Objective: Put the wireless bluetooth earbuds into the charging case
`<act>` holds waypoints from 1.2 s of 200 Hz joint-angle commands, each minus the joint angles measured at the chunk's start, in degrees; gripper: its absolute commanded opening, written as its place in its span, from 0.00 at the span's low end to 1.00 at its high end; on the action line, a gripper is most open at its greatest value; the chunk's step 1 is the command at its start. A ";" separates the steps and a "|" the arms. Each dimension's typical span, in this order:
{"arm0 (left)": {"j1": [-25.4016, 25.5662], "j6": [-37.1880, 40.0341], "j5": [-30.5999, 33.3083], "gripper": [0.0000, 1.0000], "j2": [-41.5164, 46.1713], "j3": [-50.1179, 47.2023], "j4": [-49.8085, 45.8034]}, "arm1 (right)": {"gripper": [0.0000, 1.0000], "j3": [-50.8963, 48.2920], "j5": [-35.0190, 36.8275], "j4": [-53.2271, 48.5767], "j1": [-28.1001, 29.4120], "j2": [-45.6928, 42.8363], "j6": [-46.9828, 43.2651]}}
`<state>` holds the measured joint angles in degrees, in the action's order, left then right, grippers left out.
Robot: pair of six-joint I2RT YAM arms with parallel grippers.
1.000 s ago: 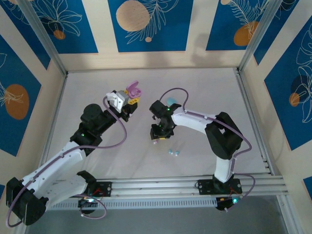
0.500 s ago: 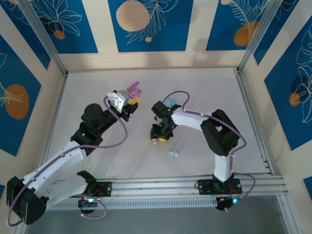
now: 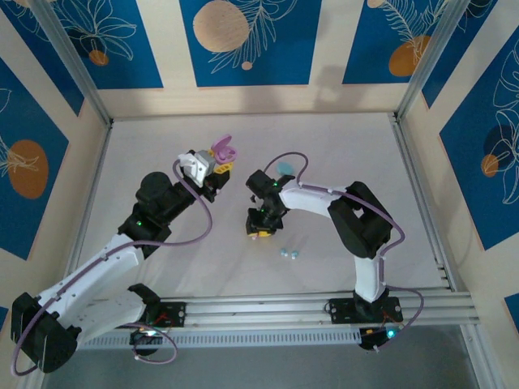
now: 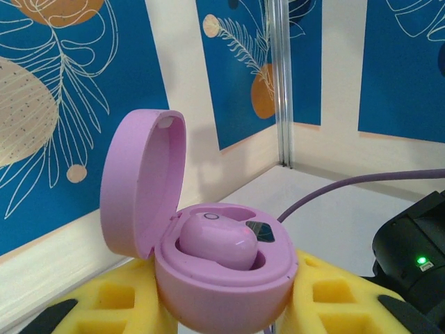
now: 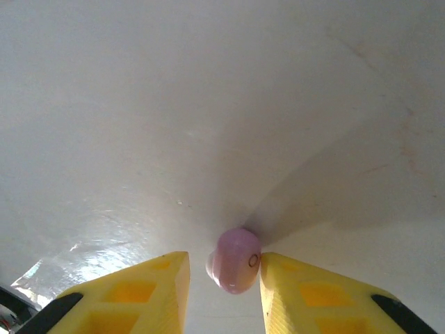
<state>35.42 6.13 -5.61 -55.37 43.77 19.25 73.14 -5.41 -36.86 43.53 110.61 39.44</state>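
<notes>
Pink earbud (image 5: 236, 261) sits on the table (image 5: 208, 104) between the right gripper's (image 5: 224, 259) narrowed fingers, touching one, a sliver of gap at the other; whether it is clamped, I cannot tell. Open tabletop stretches ahead. Left gripper (image 4: 226, 309) clamps the pink case (image 4: 201, 278), lid raised, second pink bud (image 4: 215, 240) seated inside.

Teal earbuds (image 3: 289, 254) tiny, perhaps two; pink case (image 4: 222, 285) bottom cropped.

A white table (image 3: 162, 146) lies between cream walls (image 3: 166, 49) carrying blue panels (image 3: 243, 40) printed with pale leaf outlines and orange or tan discs, slanting metal posts (image 3: 71, 61) stand at its far left and far right corners, and a silver rail (image 3: 268, 306) runs along its near edge.
</notes>
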 commanded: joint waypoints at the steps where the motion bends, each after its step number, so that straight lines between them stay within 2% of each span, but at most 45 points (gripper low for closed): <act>1: 0.22 -0.68 -0.90 0.24 -0.09 1.91 2.44 | 0.33 2.14 -0.32 -1.53 0.24 0.37 -0.56; 114: 0.26 -0.33 -0.64 0.24 0.11 1.76 2.29 | 0.40 6.42 -0.09 -4.14 0.77 3.27 -0.99; 240: 0.21 0.11 -0.27 0.24 0.56 1.32 2.00 | 0.35 14.53 6.14 -11.00 3.84 9.11 -2.48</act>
<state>35.42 6.17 -5.72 -55.59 43.79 19.25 85.52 -1.23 -44.60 46.63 118.41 38.17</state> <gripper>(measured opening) 0.330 0.360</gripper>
